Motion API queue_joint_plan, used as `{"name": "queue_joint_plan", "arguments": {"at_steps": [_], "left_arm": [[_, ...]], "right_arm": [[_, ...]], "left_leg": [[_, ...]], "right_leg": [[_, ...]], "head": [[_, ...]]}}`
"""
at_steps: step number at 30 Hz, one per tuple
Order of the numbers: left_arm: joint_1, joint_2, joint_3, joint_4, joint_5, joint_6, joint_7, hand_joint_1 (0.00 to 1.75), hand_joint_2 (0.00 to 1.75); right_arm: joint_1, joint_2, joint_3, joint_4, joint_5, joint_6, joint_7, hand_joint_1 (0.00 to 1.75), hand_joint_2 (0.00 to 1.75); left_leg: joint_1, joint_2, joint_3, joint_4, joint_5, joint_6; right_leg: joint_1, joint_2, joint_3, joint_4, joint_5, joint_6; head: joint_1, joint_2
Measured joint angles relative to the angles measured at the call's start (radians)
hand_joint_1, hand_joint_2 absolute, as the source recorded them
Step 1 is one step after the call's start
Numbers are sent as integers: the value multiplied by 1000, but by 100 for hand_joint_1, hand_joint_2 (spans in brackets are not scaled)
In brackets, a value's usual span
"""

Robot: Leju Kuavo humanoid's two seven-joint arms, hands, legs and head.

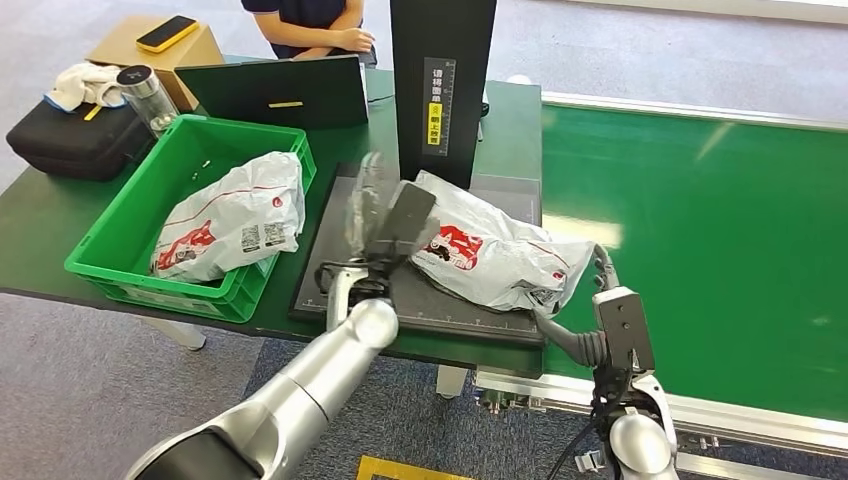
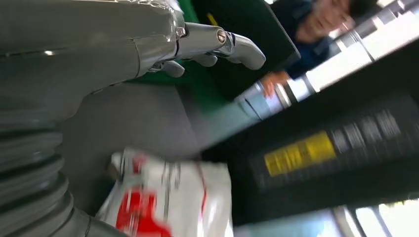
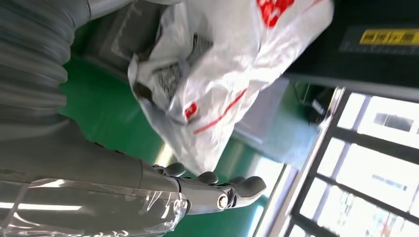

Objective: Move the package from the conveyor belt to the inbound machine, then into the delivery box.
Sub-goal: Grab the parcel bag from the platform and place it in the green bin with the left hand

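The package lies on the inbound machine's dark platform, below its black upright column. The left hand hovers at its near end, fingers spread, empty. The right hand is beside it, fingers extended, empty. The green delivery box holds another white bag. The conveyor belt lies rightward.

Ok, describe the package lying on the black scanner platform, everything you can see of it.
The package is a soft, crumpled white plastic mailer bag with red printing and a dark barcode label near one end. It lies flat on the black platform of the inbound machine, just in front of its upright black column. One end overhangs the platform toward the conveyor belt. The left hand hovers above it and the right hand is beside it, fingers apart; neither grips it.
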State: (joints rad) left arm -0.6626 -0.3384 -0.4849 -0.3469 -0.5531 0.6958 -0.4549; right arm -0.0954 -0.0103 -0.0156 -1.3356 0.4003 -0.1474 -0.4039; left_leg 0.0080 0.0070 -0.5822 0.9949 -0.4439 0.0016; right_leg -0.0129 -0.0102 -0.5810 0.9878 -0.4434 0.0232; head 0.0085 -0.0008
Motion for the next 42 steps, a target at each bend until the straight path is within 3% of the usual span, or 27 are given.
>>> {"name": "queue_joint_plan", "arguments": {"at_steps": [3,7,13,20,21,24,25,33,42], "left_arm": [[6,0,118,-7,61,-3,-58,0,175],[12,-1,164,-10,202,-41,-93,0,175],[16,-2,121,-27,352,-112,-85,0,175],[17,-2,26,-43,431,-120,-77,0,175],[17,-2,16,-43,435,-120,-78,0,175],[16,-2,-4,-43,441,-120,-82,0,175],[16,-2,-8,-43,442,-120,-83,0,175],[18,-2,-24,-43,454,-117,-106,0,175],[18,-2,-25,-43,445,-128,-124,0,175]], "right_arm": [[-22,-7,1,28,105,-68,57,0,175],[-76,-27,17,106,300,-113,157,0,175],[-187,-67,92,273,499,-20,261,0,175],[-294,-92,164,448,525,73,290,0,175],[-309,-96,170,467,516,86,281,27,175],[-350,-112,190,520,485,118,252,158,175],[-360,-117,196,535,474,125,242,175,175],[-372,-153,218,586,414,85,172,175,175],[-367,-184,279,587,463,-13,70,175,175]], "left_leg": [[0,-1,-1,0,0,0],[0,-1,-1,0,0,0],[0,-1,-1,1,0,0],[0,0,0,1,0,0],[0,0,1,1,0,0],[0,1,3,0,0,0],[0,1,4,0,0,0],[0,0,5,1,0,0],[0,0,2,0,0,0]], "right_leg": [[0,-1,0,0,0,0],[0,-1,0,0,0,0],[0,-1,0,0,0,0],[0,0,0,0,0,0],[0,1,0,0,0,0],[0,1,3,0,0,0],[0,1,4,0,0,0],[0,0,5,0,1,1],[0,0,1,0,1,0]], "head": [[0,0],[0,0],[0,0],[0,0],[0,0],[0,0],[0,0],[0,0],[0,0]]}}
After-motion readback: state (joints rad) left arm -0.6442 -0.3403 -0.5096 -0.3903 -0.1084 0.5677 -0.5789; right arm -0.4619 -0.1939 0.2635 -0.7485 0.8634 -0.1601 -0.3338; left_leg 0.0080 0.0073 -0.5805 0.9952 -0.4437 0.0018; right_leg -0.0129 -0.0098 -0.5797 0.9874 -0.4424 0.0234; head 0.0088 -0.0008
